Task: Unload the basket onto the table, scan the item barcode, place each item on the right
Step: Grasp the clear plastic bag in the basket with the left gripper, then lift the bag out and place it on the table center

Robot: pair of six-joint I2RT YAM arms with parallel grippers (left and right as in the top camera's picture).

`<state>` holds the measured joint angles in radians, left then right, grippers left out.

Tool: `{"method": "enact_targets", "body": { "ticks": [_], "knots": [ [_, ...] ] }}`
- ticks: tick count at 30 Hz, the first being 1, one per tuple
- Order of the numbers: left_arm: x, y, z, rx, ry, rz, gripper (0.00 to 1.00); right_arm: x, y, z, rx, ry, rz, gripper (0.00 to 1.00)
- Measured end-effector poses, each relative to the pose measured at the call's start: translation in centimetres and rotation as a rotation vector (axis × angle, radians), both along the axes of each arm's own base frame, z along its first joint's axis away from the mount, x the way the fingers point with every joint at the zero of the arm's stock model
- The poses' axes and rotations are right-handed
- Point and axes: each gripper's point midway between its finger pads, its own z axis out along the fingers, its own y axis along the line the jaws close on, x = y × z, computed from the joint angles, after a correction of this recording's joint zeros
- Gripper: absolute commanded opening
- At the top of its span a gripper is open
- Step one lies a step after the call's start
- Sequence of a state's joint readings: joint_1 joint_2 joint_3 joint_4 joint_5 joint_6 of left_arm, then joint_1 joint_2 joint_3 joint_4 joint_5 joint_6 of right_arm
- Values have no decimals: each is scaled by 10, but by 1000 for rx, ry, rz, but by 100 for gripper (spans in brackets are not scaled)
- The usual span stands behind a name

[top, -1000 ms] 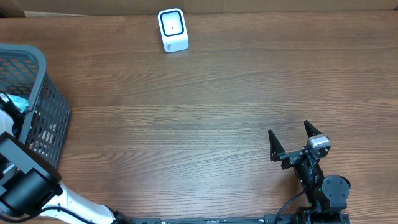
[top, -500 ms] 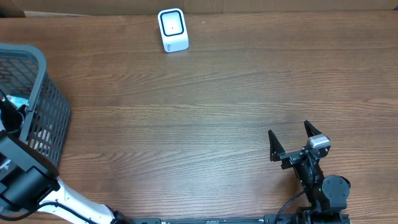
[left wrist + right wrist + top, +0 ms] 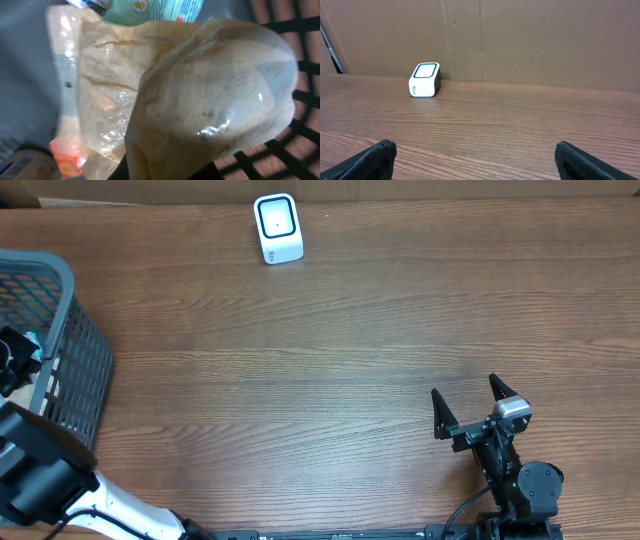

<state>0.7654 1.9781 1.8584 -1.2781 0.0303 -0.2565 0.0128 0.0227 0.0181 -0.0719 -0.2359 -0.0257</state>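
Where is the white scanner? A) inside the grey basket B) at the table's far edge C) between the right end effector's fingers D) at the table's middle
B: the white scanner stands alone at the far edge of the table, well away from the basket.

Mock shop checkout, test-bench setup: white barcode scanner [image 3: 278,227] on wood-grain table [image 3: 330,360], grey shopping basket [image 3: 72,345] at edge, cardboard backdrop [image 3: 530,40].
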Motion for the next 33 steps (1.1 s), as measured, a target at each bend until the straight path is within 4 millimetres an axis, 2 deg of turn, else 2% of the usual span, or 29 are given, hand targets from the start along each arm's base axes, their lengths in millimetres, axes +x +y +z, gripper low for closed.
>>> {"method": "enact_targets", "body": {
  "ticks": [1,2,3,6,9,14,16,19,23,26,30,33],
  "knots": [
    [1,1,18,32,-34,2,4,0,0,0,0,1,0,100],
    [2,2,26,46,-50,3,4,0,0,0,0,1,-1,100],
    [3,2,42,76,-82,4,4,0,0,0,0,1,0,100],
    [3,2,98,177,-194,10,4,0,0,0,0,1,0,100],
    [-6,-7,162,287,-325,30,4,0,0,0,0,0,-1,100],
    [-35,-37,262,463,-549,48,4,0,0,0,0,0,0,100],
    [-47,-54,293,511,-635,38,4,0,0,0,0,1,0,100],
    [-60,-87,325,532,-755,-4,4,0,0,0,0,0,-1,100],
    [-59,-141,349,497,-879,-144,4,0,0,0,0,0,0,100],
    [-50,-184,352,431,-927,-282,4,0,0,0,0,0,0,100],
    [-37,-243,336,318,-899,-478,4,0,0,0,0,0,0,100],
    [-25,-279,318,280,-838,-604,4,0,0,0,0,0,0,100]
  ]
}}
